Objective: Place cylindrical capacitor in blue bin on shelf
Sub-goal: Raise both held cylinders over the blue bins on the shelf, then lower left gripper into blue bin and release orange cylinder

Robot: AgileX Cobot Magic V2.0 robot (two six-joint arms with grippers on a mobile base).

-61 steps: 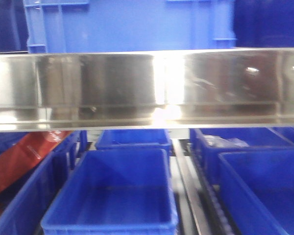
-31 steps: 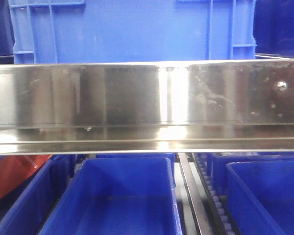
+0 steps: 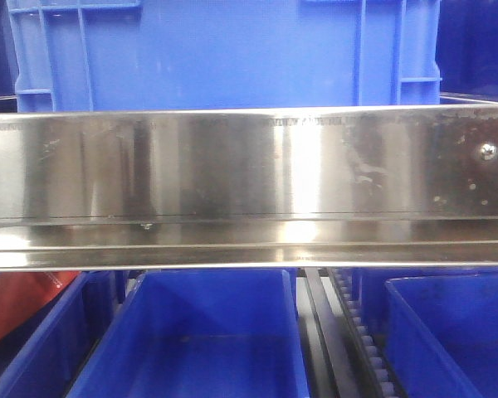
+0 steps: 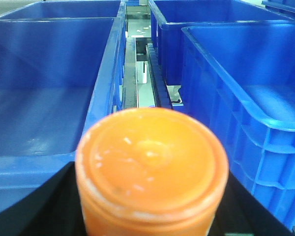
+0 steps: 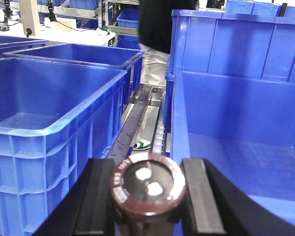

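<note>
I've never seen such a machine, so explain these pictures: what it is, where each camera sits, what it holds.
It is a two-armed robot facing a storage rack. The front camera looks at the shelf and its shiny steel rail, with a blue bin above and more below. The other two cameras ride on the wrists, looking out past the jaws. In the left wrist view an orange cylinder fills the foreground, end toward the lens, apparently held; the left jaws show only as dark edges. In the right wrist view the black right jaws press either side of a dark cylindrical capacitor with two pale terminals. Open blue bins lie ahead of both.
</note>
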